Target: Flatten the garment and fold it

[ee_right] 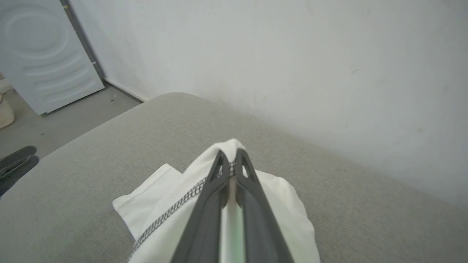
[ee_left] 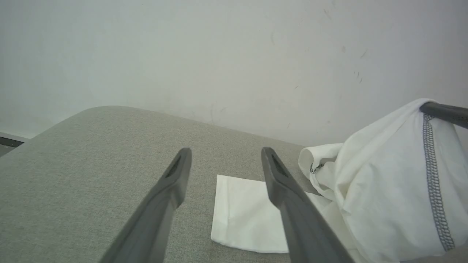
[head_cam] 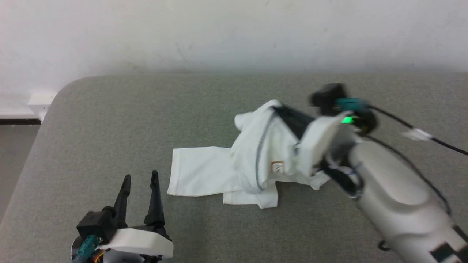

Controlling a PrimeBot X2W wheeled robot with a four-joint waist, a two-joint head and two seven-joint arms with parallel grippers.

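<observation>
The garment (head_cam: pixel 256 157) is white with dark zigzag stitching and a small brownish logo, and it lies crumpled at the middle of the grey table (head_cam: pixel 109 120). One flat part spreads to the left; the right part is pulled up into a peak. My right gripper (head_cam: pixel 279 109) is shut on that raised edge, and in the right wrist view its fingers (ee_right: pixel 229 156) pinch the garment (ee_right: pixel 281 193) at the stitched hem. My left gripper (head_cam: pixel 140 177) stands open near the table's front left, apart from the cloth. In the left wrist view the left gripper (ee_left: pixel 225 151) frames the flat part of the garment (ee_left: pixel 384 190).
A pale wall runs behind the table. The table's rounded left corner (head_cam: pixel 65 91) drops to the floor, where a white box (head_cam: pixel 40 99) sits by the wall. A dark cable (head_cam: pixel 420 133) trails from my right wrist. A pale appliance (ee_right: pixel 47 54) stands far left.
</observation>
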